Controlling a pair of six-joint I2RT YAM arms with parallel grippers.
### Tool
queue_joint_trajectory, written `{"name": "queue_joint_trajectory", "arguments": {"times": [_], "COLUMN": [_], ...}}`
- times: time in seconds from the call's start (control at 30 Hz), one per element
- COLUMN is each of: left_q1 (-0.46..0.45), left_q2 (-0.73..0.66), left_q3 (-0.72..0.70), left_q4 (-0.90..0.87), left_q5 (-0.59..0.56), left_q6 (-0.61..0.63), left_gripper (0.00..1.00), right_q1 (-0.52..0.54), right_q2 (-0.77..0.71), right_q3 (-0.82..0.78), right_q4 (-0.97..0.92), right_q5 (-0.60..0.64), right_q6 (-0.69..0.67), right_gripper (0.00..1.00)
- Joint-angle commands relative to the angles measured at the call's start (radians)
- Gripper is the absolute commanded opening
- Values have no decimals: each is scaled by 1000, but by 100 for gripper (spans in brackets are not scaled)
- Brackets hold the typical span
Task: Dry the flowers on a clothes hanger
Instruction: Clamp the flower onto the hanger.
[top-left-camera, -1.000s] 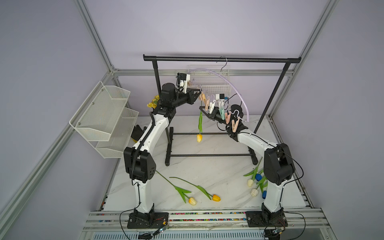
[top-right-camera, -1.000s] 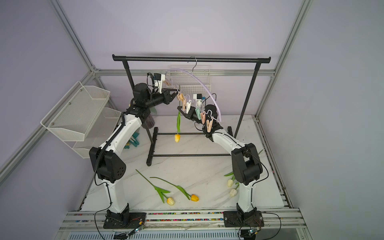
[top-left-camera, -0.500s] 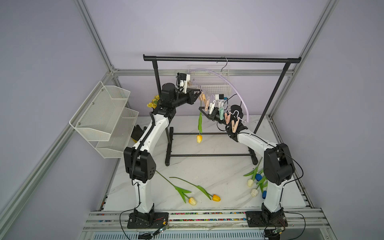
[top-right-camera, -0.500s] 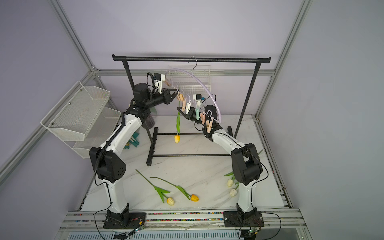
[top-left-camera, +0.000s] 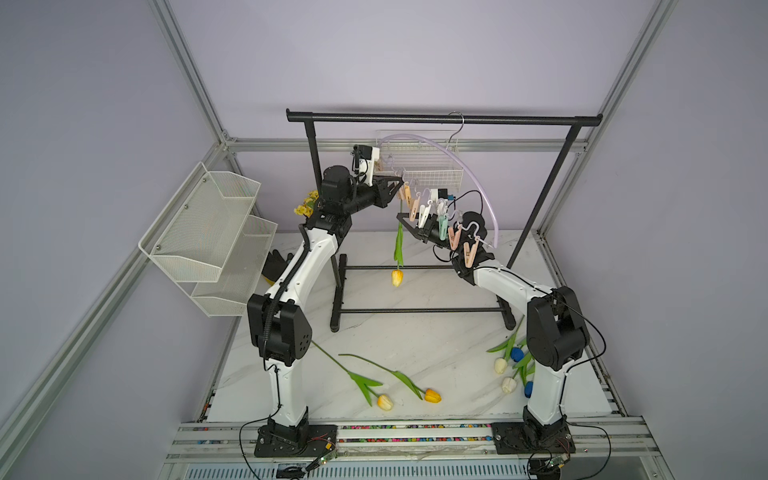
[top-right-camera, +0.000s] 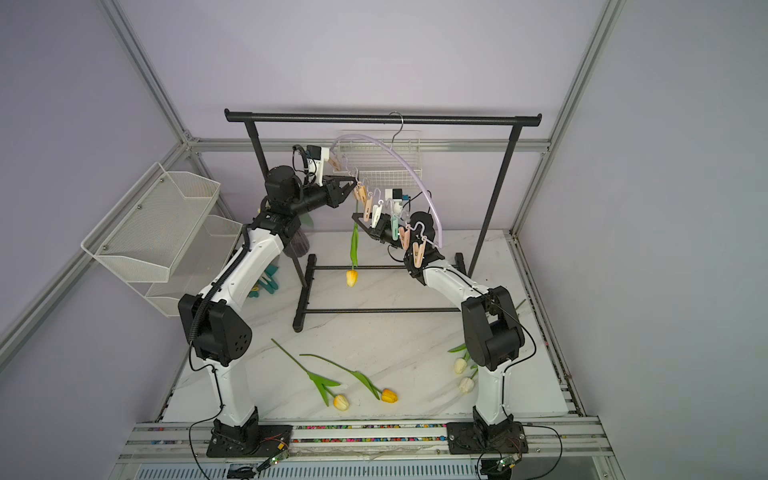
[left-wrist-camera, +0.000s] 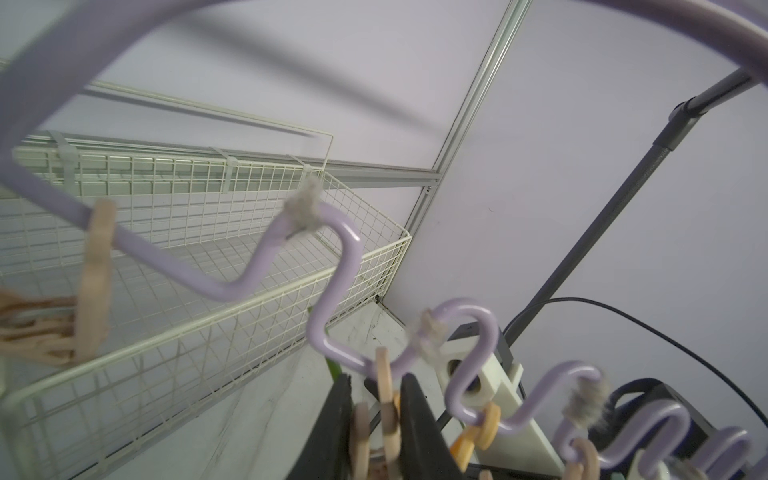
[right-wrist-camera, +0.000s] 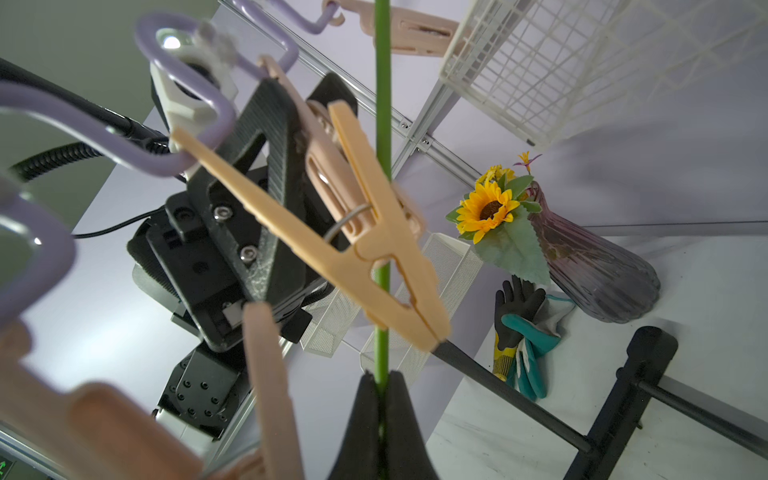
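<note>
My right gripper (right-wrist-camera: 382, 388) is clenched on the green stem of a yellow-headed artificial tulip (right-wrist-camera: 382, 83) hanging head down, my left gripper (left-wrist-camera: 376, 380) pinches a pale pink plastic clothespin (right-wrist-camera: 328, 183) on the lilac arched plastic hanger (left-wrist-camera: 351, 257) hooked over the black metal rack bar (top-left-camera: 415, 118)

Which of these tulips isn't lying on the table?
The yellow tulip hanging head-down under the clothes hanger, its stem pinched in the right gripper. The other tulips all lie flat on the marble table.

Black garment rack (top-left-camera: 440, 119) on marble table (top-left-camera: 415, 336); sunflower vase (right-wrist-camera: 594, 266) beside gloves (right-wrist-camera: 524, 332); white mesh baskets (top-left-camera: 208, 224)
</note>
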Motion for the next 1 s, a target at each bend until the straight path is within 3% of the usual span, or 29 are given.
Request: {"name": "queue_joint_trajectory", "arguments": {"times": [0.0, 0.27, 0.6, 0.97], "left_q1": [2, 2, 3, 3], "left_q2": [-19, -45, -94, -218], "left_q3": [-21, -55, -89, -197], "left_q4": [48, 47, 42, 32], "left_q5": [3, -6, -24, -45], "left_q6": [-6, 7, 25, 59], "left_gripper": [30, 45, 75, 84], "right_q1": [8, 7, 6, -10], "right_q2": [7, 18, 6, -13], "right_q3": [1, 7, -5, -39], "right_q4": [71, 52, -35, -111], "right_q5": [12, 24, 29, 53], "right_q6": [19, -1, -104, -249], "right_gripper": [0, 0, 0, 29]}}
